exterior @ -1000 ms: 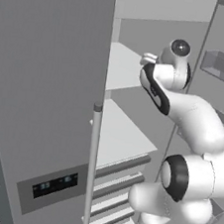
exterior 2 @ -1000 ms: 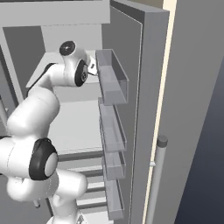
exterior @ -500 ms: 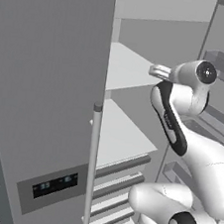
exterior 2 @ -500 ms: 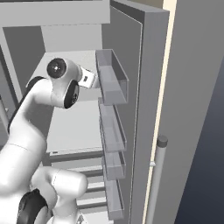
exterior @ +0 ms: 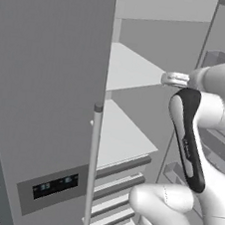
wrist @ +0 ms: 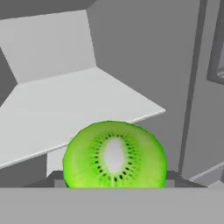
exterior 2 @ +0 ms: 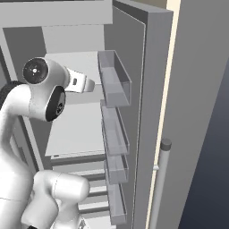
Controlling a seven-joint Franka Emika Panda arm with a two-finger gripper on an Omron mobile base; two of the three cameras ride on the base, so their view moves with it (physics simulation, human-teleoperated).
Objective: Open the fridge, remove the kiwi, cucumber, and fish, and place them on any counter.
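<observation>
Since a second ago, your arm has drawn its wrist straight back out of the fridge (exterior: 45, 100) interior, with the elbow dropping low. Your claw (wrist: 114, 186) is pinching the kiwi (wrist: 114, 154), held wide around it; the cut green face with pale core sits at 6 o'clock in the hand view. A white shelf (wrist: 65, 105) lies beyond it at 11 o'clock. Right fridge door (exterior 2: 152, 89) stands open, its clear bins (exterior 2: 114, 80) in a column.

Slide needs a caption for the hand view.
Kiwi, cut face showing, held between the gripper fingers before a white fridge shelf.
</observation>
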